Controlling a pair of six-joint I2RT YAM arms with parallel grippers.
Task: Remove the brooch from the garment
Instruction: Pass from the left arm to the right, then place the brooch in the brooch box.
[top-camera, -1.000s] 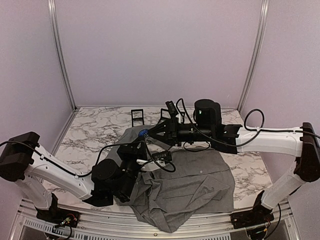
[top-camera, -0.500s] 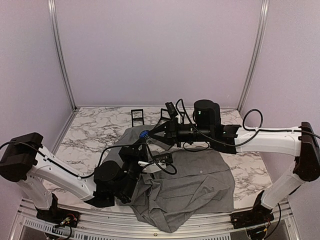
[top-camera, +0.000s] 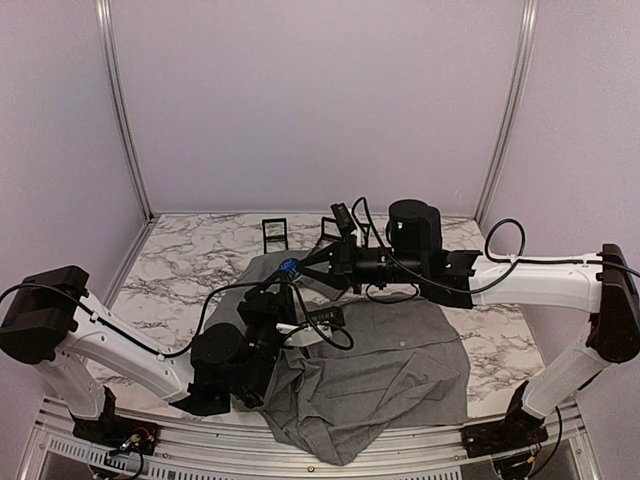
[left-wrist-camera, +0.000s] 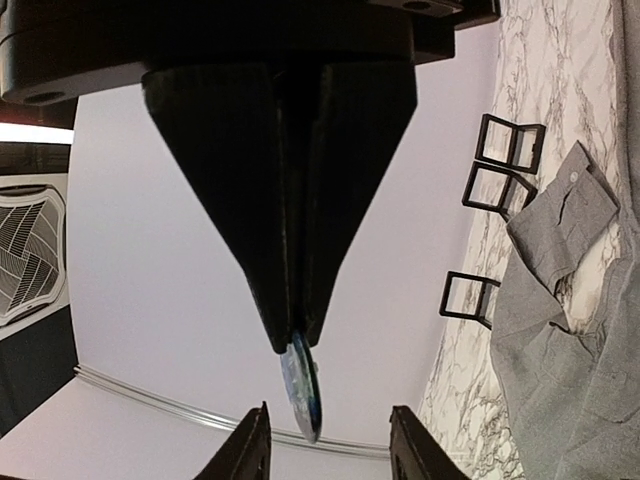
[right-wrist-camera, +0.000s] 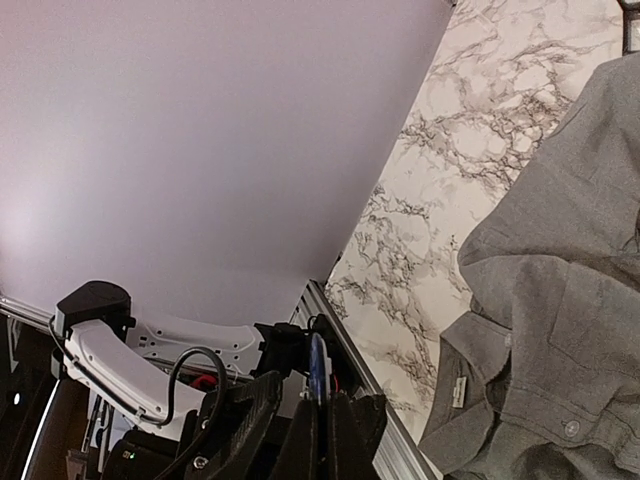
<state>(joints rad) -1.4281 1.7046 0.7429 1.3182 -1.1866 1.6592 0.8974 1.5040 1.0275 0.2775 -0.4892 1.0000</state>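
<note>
Garment (top-camera: 390, 370) lies crumpled on marble table (top-camera: 180, 260), spread from near edge to middle. Left gripper (left-wrist-camera: 327, 445) over its left side, jaws parted, gripping nothing. Just beyond, right gripper (left-wrist-camera: 295, 335) pinched tight on blue brooch (left-wrist-camera: 302, 385), held clear of cloth.

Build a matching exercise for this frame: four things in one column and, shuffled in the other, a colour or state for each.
1 brooch
2 garment
3 left gripper
4 right gripper

A open, holding nothing
B blue, pinched up in the air
C shut on the brooch
D grey, crumpled on the table

Pairs: 1-B, 2-D, 3-A, 4-C
</note>
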